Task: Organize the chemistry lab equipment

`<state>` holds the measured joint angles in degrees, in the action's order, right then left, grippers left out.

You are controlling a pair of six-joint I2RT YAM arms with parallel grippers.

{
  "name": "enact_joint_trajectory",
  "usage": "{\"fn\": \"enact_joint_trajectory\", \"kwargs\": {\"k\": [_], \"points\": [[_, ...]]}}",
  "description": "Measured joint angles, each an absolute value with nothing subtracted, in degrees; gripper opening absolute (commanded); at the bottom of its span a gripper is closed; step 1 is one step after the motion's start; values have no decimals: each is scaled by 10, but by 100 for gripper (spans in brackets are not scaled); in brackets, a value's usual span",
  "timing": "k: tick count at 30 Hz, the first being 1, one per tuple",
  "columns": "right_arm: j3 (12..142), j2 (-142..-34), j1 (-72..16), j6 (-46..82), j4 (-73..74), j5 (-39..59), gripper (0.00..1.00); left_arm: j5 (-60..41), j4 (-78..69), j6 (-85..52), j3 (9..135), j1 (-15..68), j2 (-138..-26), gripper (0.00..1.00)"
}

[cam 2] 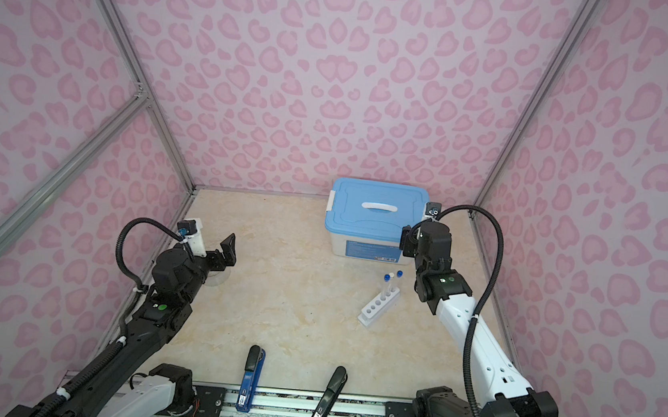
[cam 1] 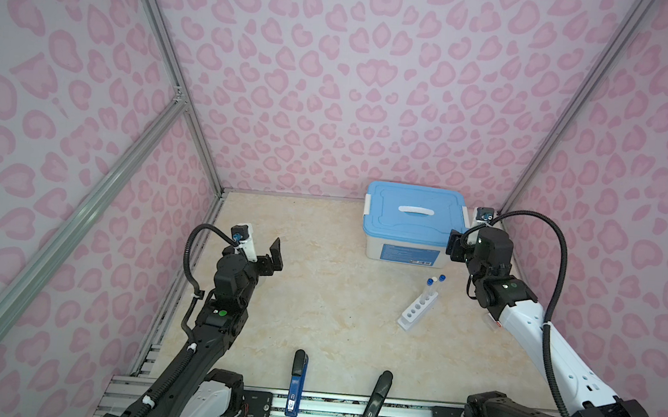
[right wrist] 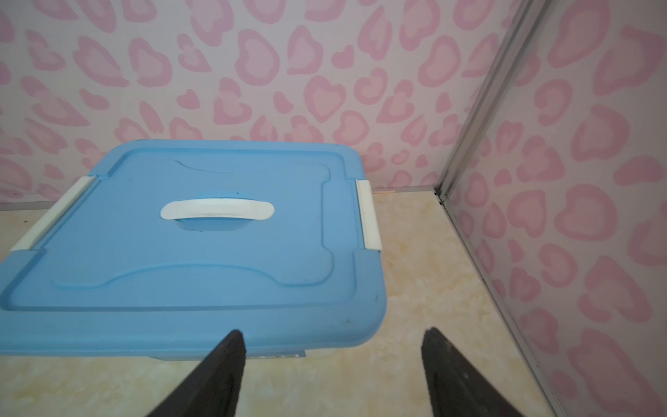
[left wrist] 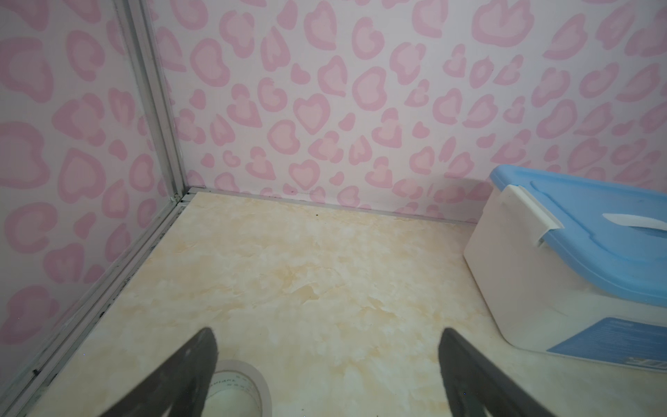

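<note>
The white holed rack (cam 1: 414,314) lies right of centre on the surface (cam 1: 315,299), just nearer than the blue-lidded box (cam 1: 415,217). Three capped test tubes (cam 1: 429,290) stand in its far end. The tubes look light, thin, slick and probably breakable, so a gentle pinch at mid-shaft and a straight lift should suit them. The rack seems stiff and light and is best gripped across its narrow width.

The left claw (left wrist: 326,332) gapes wide and empty at the far left, with a tape roll (left wrist: 236,386) beneath it. The right claw (right wrist: 332,332) also stands wide and holds nothing, by the box's near right corner.
</note>
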<state>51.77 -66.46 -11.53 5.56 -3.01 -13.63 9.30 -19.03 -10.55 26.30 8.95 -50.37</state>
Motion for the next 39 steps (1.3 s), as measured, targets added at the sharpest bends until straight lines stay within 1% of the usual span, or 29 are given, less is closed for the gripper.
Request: {"fn": "enact_joint_trajectory", "kwargs": {"k": [3, 4, 10, 15, 23, 29, 35, 39], "points": [[446, -634, -81, 72, -4, -150, 98, 138, -199, -107, 231, 90, -508, 97], [421, -627, -70, 73, 15, -155, 99, 154, -208, -107, 223, 90, -513, 97], [265, -615, -48, 68, 162, -188, 99, 215, -256, -77, 193, 88, -563, 97], [194, -646, -35, 72, 283, -198, 99, 217, -285, -59, 192, 88, -622, 97], [171, -734, -36, 64, 428, -201, 99, 211, -358, -39, 172, 84, -695, 97], [169, -795, -33, 46, 505, -197, 99, 192, -396, -24, 192, 72, -741, 97], [165, -849, -30, 38, 561, -185, 99, 162, -422, -4, 211, 60, -775, 97], [153, -892, -29, 34, 614, -180, 99, 125, -481, -1, 189, 32, -810, 97]]}}
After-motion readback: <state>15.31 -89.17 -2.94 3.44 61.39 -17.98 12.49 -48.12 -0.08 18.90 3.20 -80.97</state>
